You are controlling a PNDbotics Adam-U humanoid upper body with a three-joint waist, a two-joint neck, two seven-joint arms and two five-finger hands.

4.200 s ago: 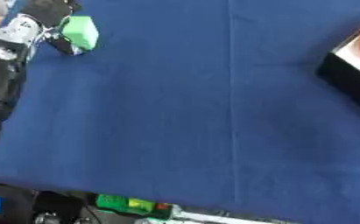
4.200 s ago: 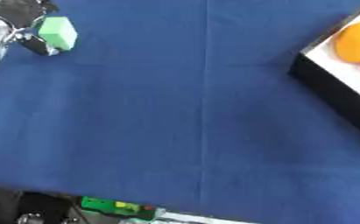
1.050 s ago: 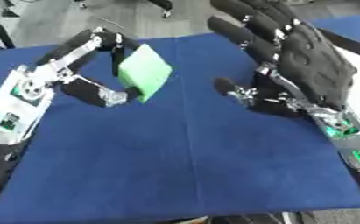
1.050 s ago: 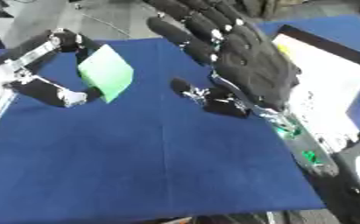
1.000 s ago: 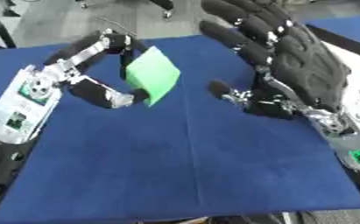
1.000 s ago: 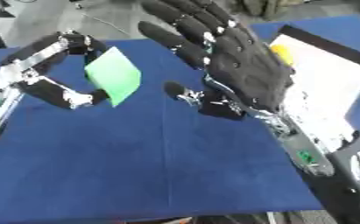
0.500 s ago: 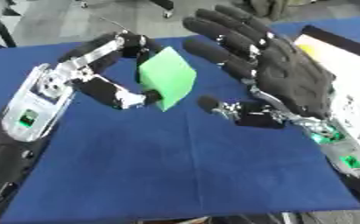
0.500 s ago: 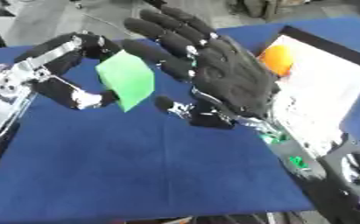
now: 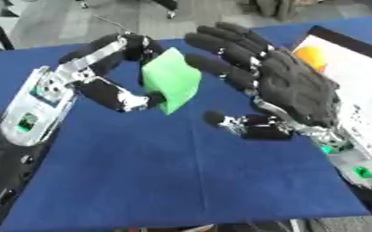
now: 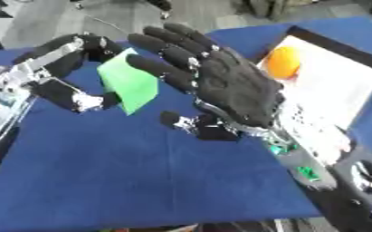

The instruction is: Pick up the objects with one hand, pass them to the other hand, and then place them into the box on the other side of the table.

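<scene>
Green block (image 9: 171, 85) is being pinched above the blue table (image 9: 165, 172) by the left hand (image 9: 102, 79); the right hand (image 9: 288, 88), fingers spread, is closing in beside it, readying the handover toward the box (image 10: 339, 86).

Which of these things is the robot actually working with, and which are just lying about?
In use:
- green block, pinched in the left hand
- right hand, open beside it
- box on the right

Just there:
- orange ball in the box
- blue tablecloth
</scene>
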